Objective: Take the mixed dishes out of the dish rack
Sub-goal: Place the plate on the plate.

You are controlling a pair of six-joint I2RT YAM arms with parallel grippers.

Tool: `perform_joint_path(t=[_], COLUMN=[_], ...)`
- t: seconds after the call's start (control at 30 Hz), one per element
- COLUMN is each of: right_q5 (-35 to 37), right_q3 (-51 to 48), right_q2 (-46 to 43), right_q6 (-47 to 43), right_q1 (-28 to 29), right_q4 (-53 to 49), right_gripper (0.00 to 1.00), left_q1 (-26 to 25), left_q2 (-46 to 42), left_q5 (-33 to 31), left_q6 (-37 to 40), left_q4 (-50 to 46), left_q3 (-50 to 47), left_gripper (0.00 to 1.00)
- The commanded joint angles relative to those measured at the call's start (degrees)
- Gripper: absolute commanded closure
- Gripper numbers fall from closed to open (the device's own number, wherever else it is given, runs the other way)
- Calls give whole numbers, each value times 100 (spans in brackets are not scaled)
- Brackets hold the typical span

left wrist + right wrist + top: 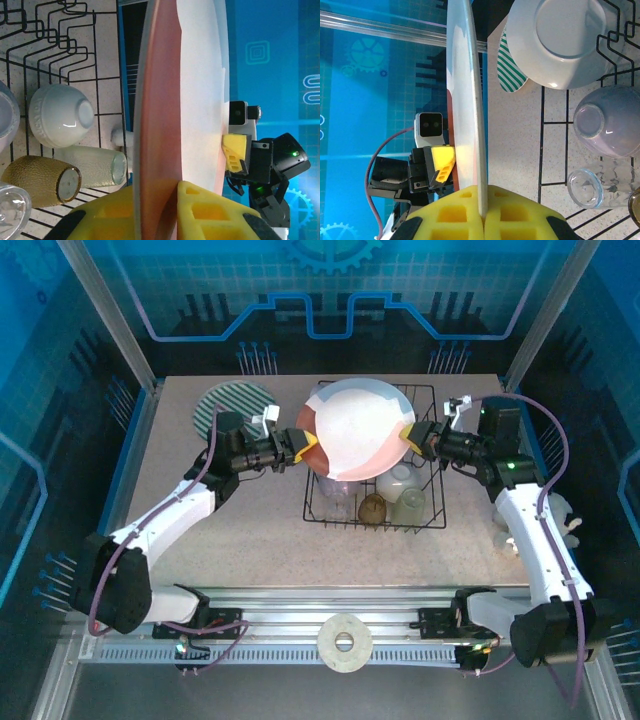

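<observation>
Red-rimmed plate (355, 430) held between my two claws above the dish rack (376, 526): left claw (305, 445) clamped on one rim, right claw (410, 435) on the opposite rim. An amber cup (373, 508) lies below them; a green-striped plate (235, 405) rests on the tabletop (250, 530) beyond the left claw.

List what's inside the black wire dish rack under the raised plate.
An amber cup, a pale yellow-green cup, a cream cup, a lilac cup, a clear glass. The red-rimmed white plate hides the rack's far half from above.
</observation>
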Motion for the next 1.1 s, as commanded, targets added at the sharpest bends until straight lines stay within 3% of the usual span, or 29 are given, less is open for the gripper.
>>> perform_joint_path(t=[0.0,0.07,0.1,0.2,0.27,0.33,0.37,0.8,0.97,1.07], right_q5=[-310,-322,-338,-368,-341,-210,-131,525,806,928], right_q3=[11,-6,-15,-119,-223,-249,-257,-306,-112,-28], right_q2=[-41,-24,-16,-40,-116,-188,-223,-893,-1095,-1157], right_q6=[37,32,50,130,197,120,74,-434,-888,-1067], right_q1=[24,25,22,19,22,26,20,22,26,27], right_q4=[574,616,650,896,1077,1000,941,237,-289,-425], right_gripper=[100,100,94,66,31,6,0,0,0,0], left_q1=[-86,-84,-82,-86,-86,-86,-84,195,659,1188], left_q2=[-138,-181,-206,-261,-295,-314,-330,-366,-508,-636], left_q5=[-208,-213,-213,-223,-235,-257,-257,-193,-211,-146], left_q6=[-208,-132,-108,-44,-26,-29,-40,-59,-64,-67], left_q4=[168,67,36,-19,-20,-1,29,-11,-58,-244], left_q3=[-139,-107,-102,-94,-93,-85,-88,342,632,795], left_gripper=[100,100,100,100,100,100,100,100,100,100])
